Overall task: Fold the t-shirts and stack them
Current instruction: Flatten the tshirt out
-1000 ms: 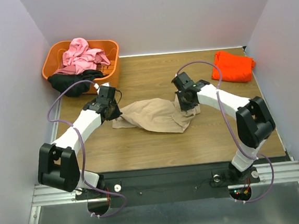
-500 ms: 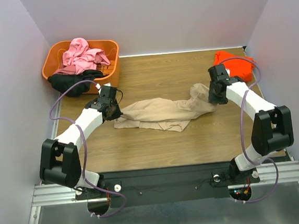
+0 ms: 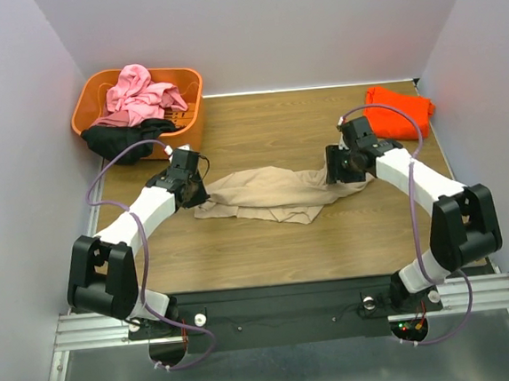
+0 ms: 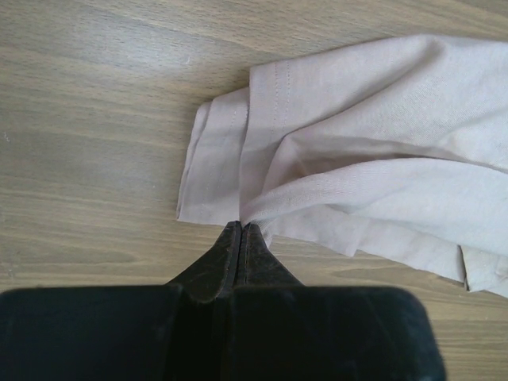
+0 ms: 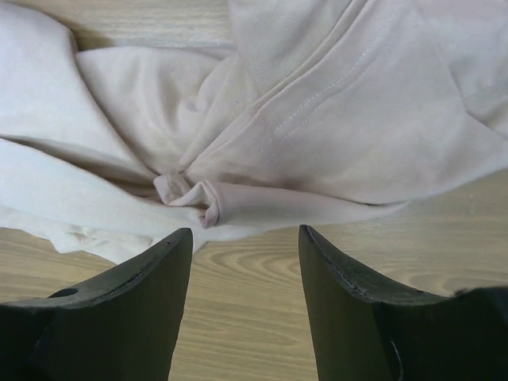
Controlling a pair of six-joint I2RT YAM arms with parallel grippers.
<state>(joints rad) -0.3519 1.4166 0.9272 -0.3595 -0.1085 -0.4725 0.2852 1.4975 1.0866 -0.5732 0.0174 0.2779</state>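
Observation:
A tan t-shirt (image 3: 273, 193) lies crumpled and stretched sideways across the middle of the table. My left gripper (image 3: 190, 192) is at its left end, fingertips pressed together on the cloth's edge (image 4: 262, 210). My right gripper (image 3: 335, 167) hovers at the shirt's right end, open, with bare wood between its fingers (image 5: 159, 270); a bunched fold of the tan shirt (image 5: 317, 119) lies just ahead of the tips. A folded orange-red t-shirt (image 3: 399, 111) rests at the back right. A pink t-shirt (image 3: 143, 91) and a black one (image 3: 121, 138) are at the basket.
The orange plastic basket (image 3: 189, 74) stands at the back left corner; the black shirt hangs over its front rim onto the table. White walls close in the table on the left, back and right.
My right gripper pulled the tan shirt's right end to the right, then opened and let it drop, drawing back slightly left. The left gripper kept its hold in place.

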